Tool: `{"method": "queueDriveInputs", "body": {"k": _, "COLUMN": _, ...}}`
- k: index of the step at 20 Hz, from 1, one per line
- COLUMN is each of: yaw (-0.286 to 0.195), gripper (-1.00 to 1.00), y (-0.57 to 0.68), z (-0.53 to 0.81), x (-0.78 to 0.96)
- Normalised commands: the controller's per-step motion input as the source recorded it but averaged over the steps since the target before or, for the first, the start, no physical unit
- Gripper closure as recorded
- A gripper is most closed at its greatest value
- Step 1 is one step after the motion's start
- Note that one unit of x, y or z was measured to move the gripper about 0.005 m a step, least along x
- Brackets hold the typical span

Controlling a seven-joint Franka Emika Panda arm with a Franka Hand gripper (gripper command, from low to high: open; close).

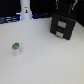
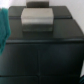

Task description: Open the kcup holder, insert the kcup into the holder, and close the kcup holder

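Note:
The kcup holder (image 1: 63,28) is a black boxy unit at the back of the white table, toward the exterior view's right, with grey patches on its front. Its drawer looks shut. The kcup (image 1: 16,48), a small white pod with a green top, stands alone on the table at the exterior view's left, far from the holder. My gripper (image 1: 65,10) shows as two separated teal-and-grey fingers at the holder's top. The wrist view is filled by the holder's black surface (image 2: 42,55) with a grey handle-like block (image 2: 37,20); a teal finger shows at the left edge.
A white bottle-shaped thing (image 1: 25,9) stands at the back, left of the holder in the exterior view. Dark clutter lines the back edge of the table (image 1: 45,60). A teal gripper finger shows at the wrist view's edge.

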Motion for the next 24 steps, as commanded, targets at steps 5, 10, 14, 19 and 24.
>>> {"method": "queueDriveInputs", "body": {"k": 5, "yaw": -0.082, "gripper": -1.0, "y": 0.27, "z": -0.45, "x": -0.08}}
{"method": "queueDriveInputs", "body": {"k": 10, "yaw": -0.034, "gripper": -1.0, "y": 0.19, "z": -0.45, "x": -0.05}}
{"method": "queueDriveInputs", "body": {"k": 14, "yaw": -0.017, "gripper": -1.0, "y": 0.17, "z": -0.47, "x": -0.07}}
{"method": "queueDriveInputs", "body": {"k": 19, "yaw": -0.001, "gripper": -1.0, "y": 0.09, "z": -0.48, "x": -0.15}}
{"method": "queueDriveInputs", "body": {"k": 24, "yaw": 0.011, "gripper": -1.0, "y": -0.01, "z": -0.34, "x": -0.34}}
